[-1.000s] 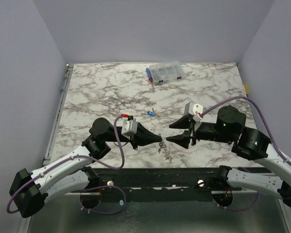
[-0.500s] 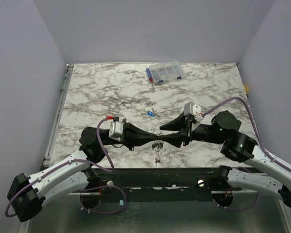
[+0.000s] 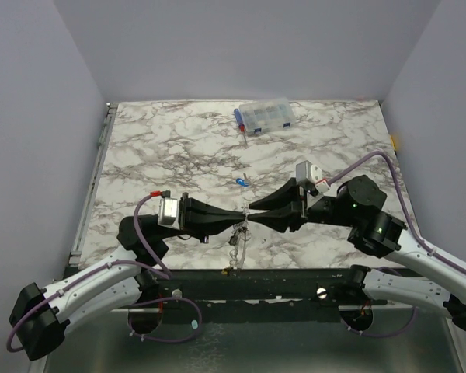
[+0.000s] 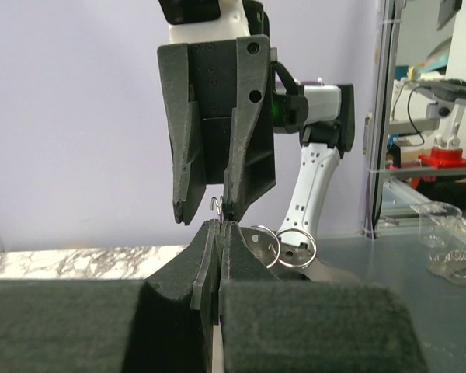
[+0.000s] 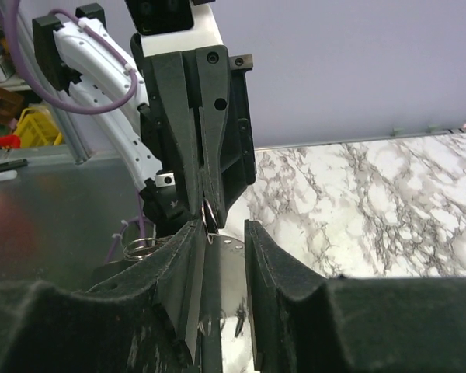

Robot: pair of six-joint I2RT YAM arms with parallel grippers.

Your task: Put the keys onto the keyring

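My left gripper (image 3: 243,220) is shut on the thin wire of the keyring (image 4: 216,205), which it holds up over the table's near edge. Smaller silver rings (image 4: 295,247) and a short chain with hanging pieces (image 3: 234,242) dangle beside and under it. My right gripper (image 3: 253,214) faces it tip to tip, its jaws open around the keyring (image 5: 208,214), the left finger (image 5: 188,247) right against the wire. A flat silver piece (image 5: 231,263) hangs between the fingers. One blue key (image 3: 241,183) lies on the marble behind the grippers.
A clear compartment box (image 3: 264,116) with blue parts stands at the back of the marble table (image 3: 155,148), a small loose piece in front of it. The dark frame rail (image 3: 241,276) runs just under the hanging bundle.
The left arm has drawn back to the left and lifted the keyring bundle higher. The right gripper followed leftward, and its jaws have narrowed around the ring.
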